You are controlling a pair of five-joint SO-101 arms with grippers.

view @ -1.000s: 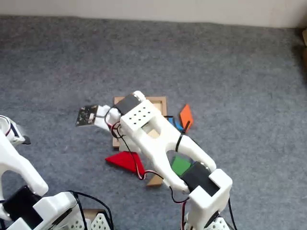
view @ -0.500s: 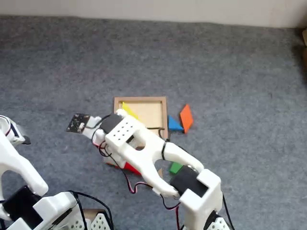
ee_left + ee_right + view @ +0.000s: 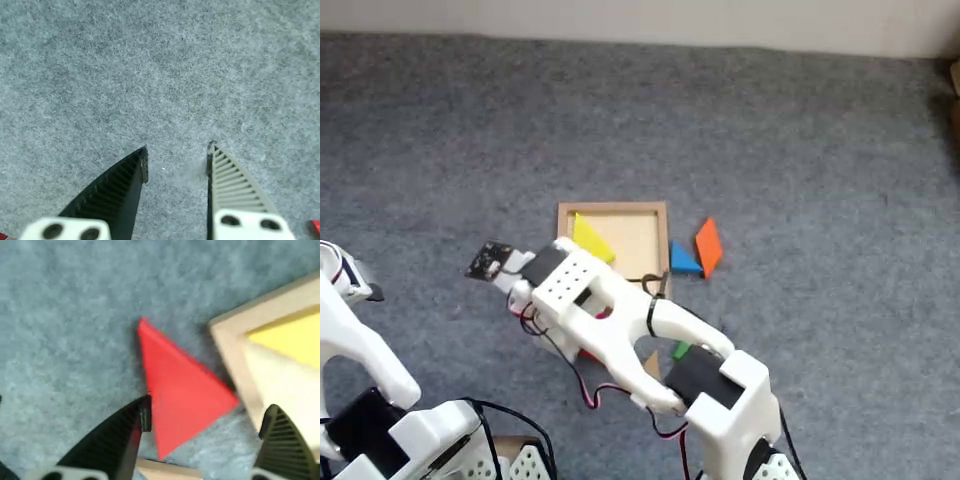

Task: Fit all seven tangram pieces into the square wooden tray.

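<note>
Right tool [image 3: 208, 412] drawn back, spread above red triangle [image 3: 182, 390], corner pointing away

The tray [image 3: 610, 207] lies mid-worktop [image 3: 800, 130]. Inside it, the corner triangle [image 3: 590, 238] sits against the far-left corner. Just right of the tray, outside its rim, lies the small triangle [image 3: 682, 262], with the parallelogram [image 3: 708, 246] just beside it on the right. The large triangle [image 3: 180, 385] lies outside the tray, just beside its near-left corner, between the spread fingers of the right pincer [image 3: 207, 415]. The left pincer [image 3: 177, 160] hangs over bare worktop.
</note>
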